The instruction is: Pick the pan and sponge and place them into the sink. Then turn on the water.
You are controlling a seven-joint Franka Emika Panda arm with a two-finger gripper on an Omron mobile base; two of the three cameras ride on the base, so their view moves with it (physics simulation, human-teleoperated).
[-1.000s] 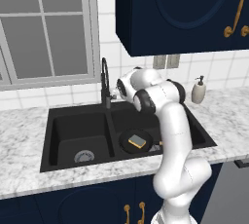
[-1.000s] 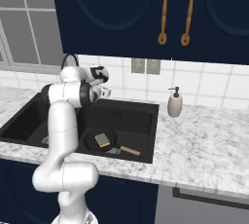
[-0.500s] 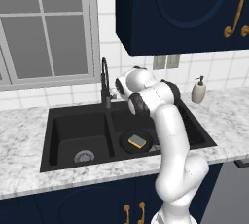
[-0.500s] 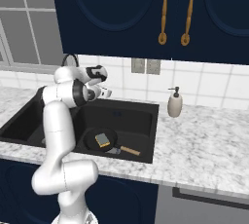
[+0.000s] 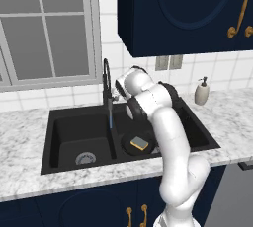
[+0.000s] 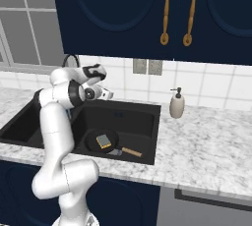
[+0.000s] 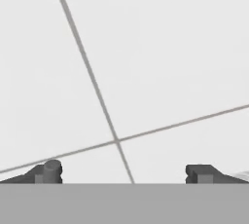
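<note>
The black pan (image 5: 132, 146) (image 6: 93, 142) lies in the right basin of the black sink (image 5: 59, 117) (image 6: 142, 108), its wooden handle (image 6: 131, 152) pointing to the front right. The yellow sponge (image 5: 139, 143) (image 6: 104, 140) rests on the pan. A thin light-blue stream of water (image 5: 110, 118) falls from the dark gooseneck faucet (image 5: 105, 75) (image 6: 72, 59). My gripper (image 5: 116, 92) (image 6: 105, 94) (image 7: 124, 174) hovers beside the faucet's base, close to the tiled wall. It is open and holds nothing, with both dark fingertips (image 7: 48, 171) apart against white tiles.
A beige soap dispenser (image 5: 201, 92) (image 6: 176, 105) stands on the marble counter (image 5: 232, 117) (image 6: 211, 146) right of the sink. Dark blue cabinets (image 5: 183, 9) hang overhead and a window (image 5: 44, 28) sits behind the left basin.
My hand has shifted a little toward the faucet, and a blue stream of water now runs from the spout. Pan and sponge have not moved.
</note>
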